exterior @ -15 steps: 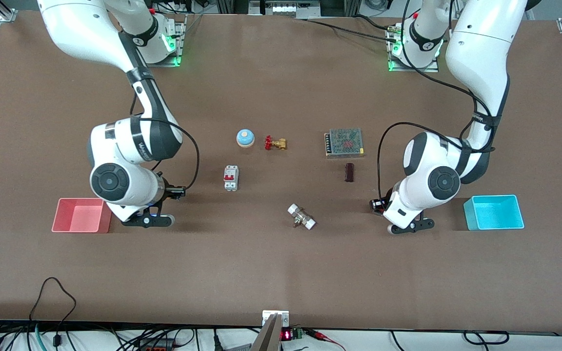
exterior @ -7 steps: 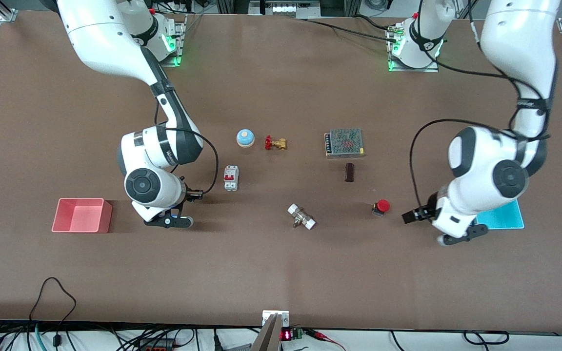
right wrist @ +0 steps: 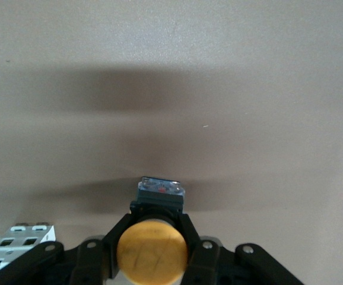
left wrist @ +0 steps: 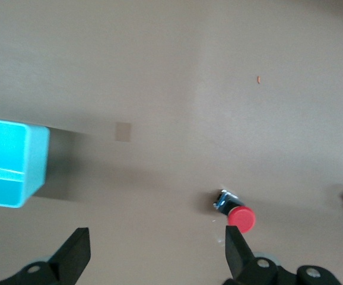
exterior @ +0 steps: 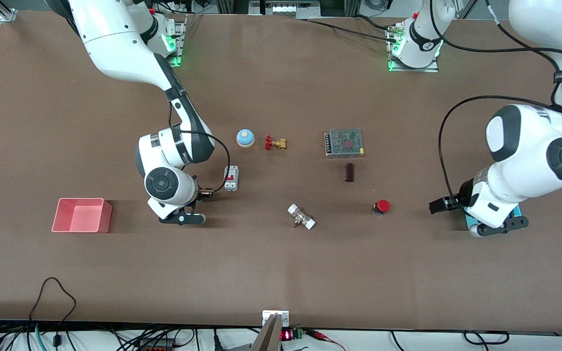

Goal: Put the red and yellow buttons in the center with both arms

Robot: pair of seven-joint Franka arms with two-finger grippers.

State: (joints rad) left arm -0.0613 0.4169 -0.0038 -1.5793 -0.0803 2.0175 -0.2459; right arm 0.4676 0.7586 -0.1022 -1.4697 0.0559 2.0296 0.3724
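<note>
The red button point(exterior: 382, 206) lies on its side on the brown tabletop point(exterior: 281, 263), toward the left arm's end of the center; it also shows in the left wrist view point(left wrist: 240, 218). My left gripper point(exterior: 438, 206) is open and empty, high over the table between the red button and the cyan bin; its fingers point(left wrist: 76, 255) stand wide apart. My right gripper point(exterior: 206, 193) is shut on the yellow button point(right wrist: 152, 248), gripping its black body, low over the table beside the white circuit breaker point(exterior: 231, 178).
A blue bell point(exterior: 245, 138), a brass valve point(exterior: 275, 143), a mesh-topped box point(exterior: 344, 142), a dark block point(exterior: 350, 172) and a white-ended fitting point(exterior: 301, 217) lie around the center. The pink bin point(exterior: 82, 215) is at the right arm's end, the cyan bin point(left wrist: 8, 163) under the left arm.
The left gripper let go of the red button on the table and drew back toward the cyan bin. The right gripper carried the yellow button from the pink bin toward the circuit breaker.
</note>
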